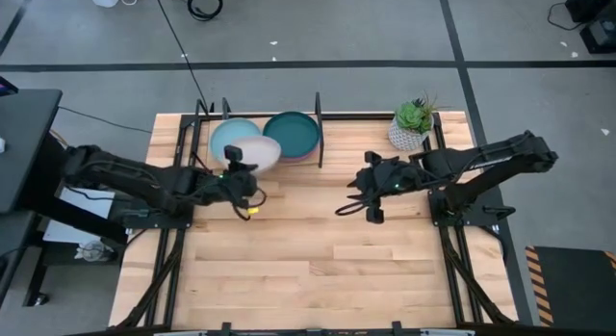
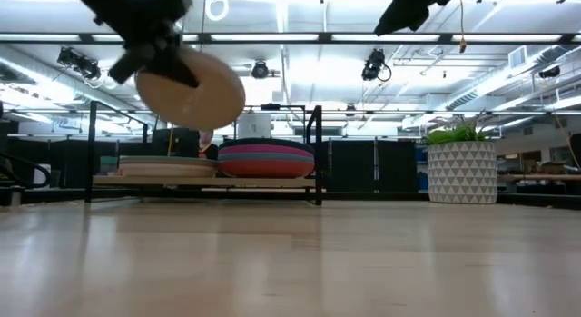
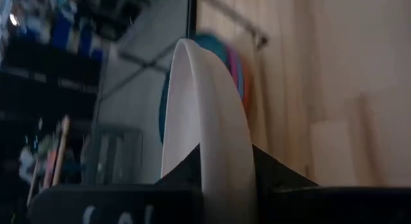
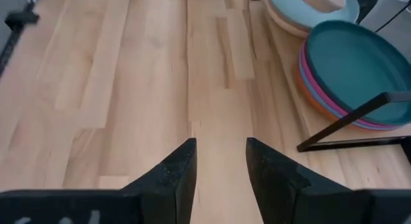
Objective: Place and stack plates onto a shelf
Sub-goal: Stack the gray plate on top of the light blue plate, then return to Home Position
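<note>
The task looks nearly finished. On the shelf [image 1: 318, 115] at the tabletop's [image 1: 308, 269] twelve o'clock, a dark teal plate [image 1: 292, 134] tops a smooth, matte, round stack, with a light blue plate [image 1: 231, 136] on a second pile. The left gripper [image 1: 241, 165] clamps the rim of a cream-white plate [image 1: 258, 153], tilted above that pile. The right gripper [image 1: 358, 193] hangs empty, fingers apart, near centre.

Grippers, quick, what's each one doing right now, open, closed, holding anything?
Left gripper: closed on the cream-white plate, held above the shelf.
Right gripper: open, empty.
</note>
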Tool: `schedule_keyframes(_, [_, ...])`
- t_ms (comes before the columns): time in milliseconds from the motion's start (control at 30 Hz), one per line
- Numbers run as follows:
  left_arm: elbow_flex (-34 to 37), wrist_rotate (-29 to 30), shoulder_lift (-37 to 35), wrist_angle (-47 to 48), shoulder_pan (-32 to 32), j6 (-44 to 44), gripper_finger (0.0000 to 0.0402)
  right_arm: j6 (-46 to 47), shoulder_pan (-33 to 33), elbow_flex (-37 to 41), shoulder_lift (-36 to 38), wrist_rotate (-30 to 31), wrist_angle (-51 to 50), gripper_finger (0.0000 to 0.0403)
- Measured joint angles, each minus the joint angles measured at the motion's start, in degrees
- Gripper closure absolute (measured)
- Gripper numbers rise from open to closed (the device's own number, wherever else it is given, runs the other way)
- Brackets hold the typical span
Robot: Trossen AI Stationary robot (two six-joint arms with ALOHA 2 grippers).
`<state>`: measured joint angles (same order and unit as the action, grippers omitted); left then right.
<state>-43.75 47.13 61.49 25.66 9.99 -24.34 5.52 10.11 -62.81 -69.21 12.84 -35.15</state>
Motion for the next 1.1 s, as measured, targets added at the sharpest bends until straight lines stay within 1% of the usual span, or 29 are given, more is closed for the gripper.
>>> schedule_keyframes(67, [0.77, 0.04, 0.66, 1.18, -2.08, 1.28, 0.0350, -0.50, 0.00, 0.00, -0.91, 0.01, -0.43, 0.0261])
schedule_keyframes(167, [3.76, 0.27, 0.75, 1.55, -5.10, 1.92, 0.0351, -0.77, 0.00, 0.00, -2.05, 0.02, -0.58, 0.0263])
schedule_keyframes(333, [8.00, 4.40, 0.77, -0.20, -9.30, 2.27, 0.0351, -1.59, 0.00, 0.02, -2.88, 0.00, -0.65, 0.0263])
schedule_keyframes(467, [9.88, 3.93, 0.75, -6.23, -11.90, 1.71, 0.0351, -2.80, -0.16, 0.02, -2.90, 0.02, -0.40, 0.0263])
schedule_keyframes(600, [10.54, 3.66, 0.75, -6.87, -14.61, 4.39, 0.0351, -4.07, -0.26, 0.02, -2.91, 0.04, 0.21, 0.0263])
schedule_keyframes(667, [10.54, 2.42, 0.75, -6.83, -15.81, 6.06, 0.0346, -4.24, -0.26, 0.02, -2.88, 0.02, 0.60, 0.0263])
schedule_keyframes(800, [10.54, -1.25, 0.77, -7.04, -17.66, 8.05, 0.0322, -5.48, -0.40, 0.02, -2.89, 0.02, 0.61, 0.0263])
schedule_keyframes(967, [10.44, -1.84, 0.77, -7.23, -18.12, 8.31, 0.0271, -5.73, -0.97, 0.02, -2.90, -0.02, 0.63, 0.0263])
schedule_keyframes(1100, [8.85, -2.71, 0.75, -8.60, -17.12, 8.25, 0.0236, -5.75, -1.62, 0.02, -2.89, -0.33, 0.63, 0.0263])
